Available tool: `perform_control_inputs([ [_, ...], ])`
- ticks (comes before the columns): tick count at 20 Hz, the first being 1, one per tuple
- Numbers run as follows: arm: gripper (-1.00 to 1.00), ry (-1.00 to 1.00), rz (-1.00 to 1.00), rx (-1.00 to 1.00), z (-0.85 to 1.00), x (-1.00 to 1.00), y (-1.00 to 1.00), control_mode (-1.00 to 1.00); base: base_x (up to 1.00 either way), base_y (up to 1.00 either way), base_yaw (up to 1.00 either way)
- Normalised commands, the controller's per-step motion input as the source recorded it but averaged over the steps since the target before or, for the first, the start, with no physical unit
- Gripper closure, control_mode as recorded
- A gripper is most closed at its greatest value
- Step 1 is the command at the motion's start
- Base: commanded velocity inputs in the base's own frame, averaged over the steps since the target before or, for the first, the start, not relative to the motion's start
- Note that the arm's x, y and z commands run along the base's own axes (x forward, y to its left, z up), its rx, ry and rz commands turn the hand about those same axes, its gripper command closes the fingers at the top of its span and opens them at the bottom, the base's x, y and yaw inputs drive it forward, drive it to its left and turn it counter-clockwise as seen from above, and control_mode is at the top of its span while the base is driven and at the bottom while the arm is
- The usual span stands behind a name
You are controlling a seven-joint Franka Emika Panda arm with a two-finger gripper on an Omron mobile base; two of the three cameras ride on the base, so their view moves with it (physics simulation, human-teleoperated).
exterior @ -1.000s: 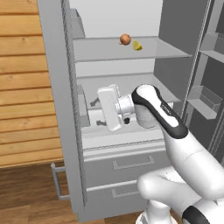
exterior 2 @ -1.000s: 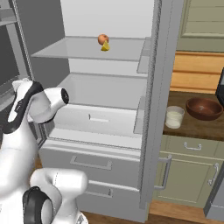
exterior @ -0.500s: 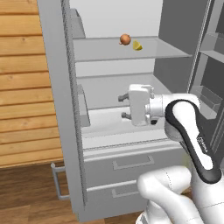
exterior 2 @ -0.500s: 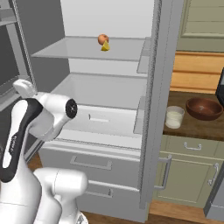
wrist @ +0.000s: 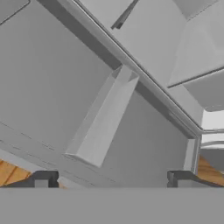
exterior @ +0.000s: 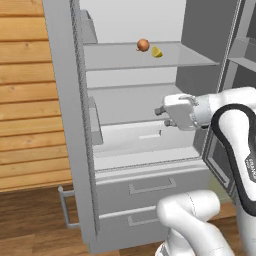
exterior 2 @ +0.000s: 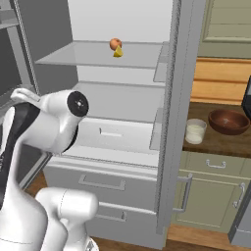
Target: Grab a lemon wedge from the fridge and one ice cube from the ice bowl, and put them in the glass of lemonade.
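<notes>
Lemon wedge (exterior: 157,52) on fridge (exterior: 65,100) upper shelf beside a round fruit (exterior: 143,45); claw (exterior: 161,116) below, spread wide, empty, ready for reaching.

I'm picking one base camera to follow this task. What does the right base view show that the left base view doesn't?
Right base view alone: the glass of lemonade and a brown bowl on the dark counter, above pale green cabinets. Left base view alone: the open end effector at mid-shelf height, plus wooden wall panelling. Both: the open fridge, with the lemon wedge beside a round reddish fruit on the upper shelf.
</notes>
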Motion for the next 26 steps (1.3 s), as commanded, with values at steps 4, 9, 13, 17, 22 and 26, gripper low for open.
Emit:
perform_control_inputs([
  [4,-1.0,-0.08,0.0,-0.65,0.37,-0.29,-0.1,-1.0,0.0,0.0,0.0],
  [9,-1.0,-0.15,-0.01,-0.58,0.04,-0.08,-0.18,-1.0,0.0,0.0,0.0],
  [13,-1.0,-0.17,-0.1,-0.37,-0.12,0.0,-0.51,-1.0,0.0,0.0,0.0],
  [17,-1.0,-0.06,-0.06,-0.06,-0.15,0.0,-0.54,-1.0,0.0,0.0,0.0],
  [22,-1.0,-0.32,-0.07,0.0,-0.41,0.01,-0.53,-1.0,0.0,0.0,0.0],
  [26,-1.0,-0.3,-0.19,0.0,-0.51,0.19,-0.14,-1.0,0.0,0.0,0.0],
])
